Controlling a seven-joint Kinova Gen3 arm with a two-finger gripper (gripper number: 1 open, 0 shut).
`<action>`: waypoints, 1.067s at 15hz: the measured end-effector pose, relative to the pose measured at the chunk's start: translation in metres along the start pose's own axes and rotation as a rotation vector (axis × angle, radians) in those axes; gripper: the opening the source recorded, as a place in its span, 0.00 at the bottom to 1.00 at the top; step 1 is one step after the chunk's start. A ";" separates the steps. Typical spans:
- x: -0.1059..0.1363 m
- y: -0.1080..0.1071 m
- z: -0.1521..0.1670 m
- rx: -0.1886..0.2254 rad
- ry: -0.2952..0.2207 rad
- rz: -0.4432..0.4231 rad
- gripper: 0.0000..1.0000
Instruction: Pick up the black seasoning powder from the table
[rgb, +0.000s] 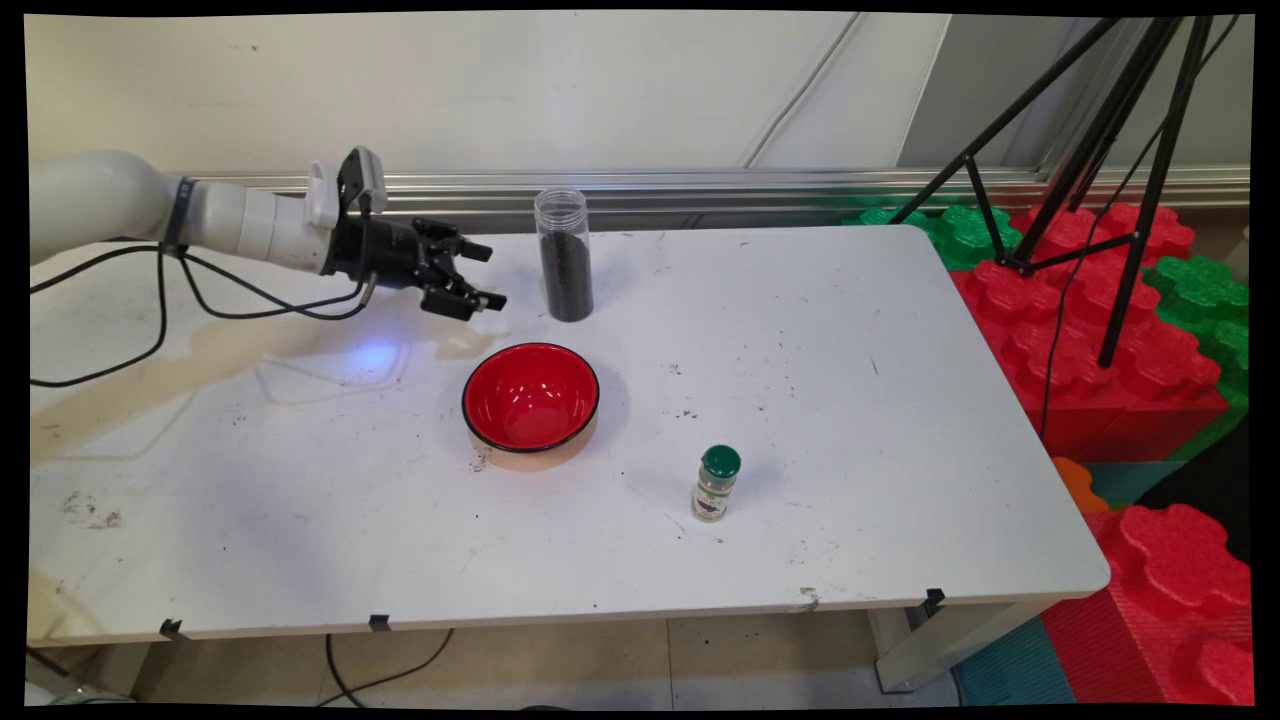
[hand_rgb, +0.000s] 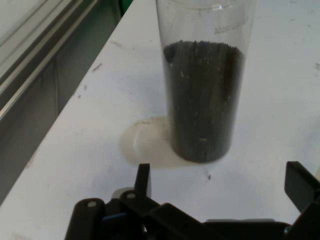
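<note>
Fixed camera above table's (rgb: 850, 330) near side, facing wall; hand camera close, both showing jar (rgb: 565, 255) (hand_rgb: 202, 95).

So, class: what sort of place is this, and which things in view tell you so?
Probably a robotics lab or test room: a robot arm with its gripper over a scuffed white table, a black tripod, and big red and green foam blocks stacked alongside.

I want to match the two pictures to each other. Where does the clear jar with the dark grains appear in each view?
Main view: the clear jar stands upright near the table's far edge, just right of the open hand, behind the red bowl.
Hand view: it fills the upper centre, beyond the fingers.
Shared landmark: the metal rail along the wall, upper left in the hand view.
</note>
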 end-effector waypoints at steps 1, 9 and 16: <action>0.000 -0.003 0.004 -0.010 0.005 0.000 1.00; -0.001 -0.015 0.031 -0.072 0.043 -0.021 1.00; -0.009 -0.019 0.058 -0.081 0.063 -0.056 1.00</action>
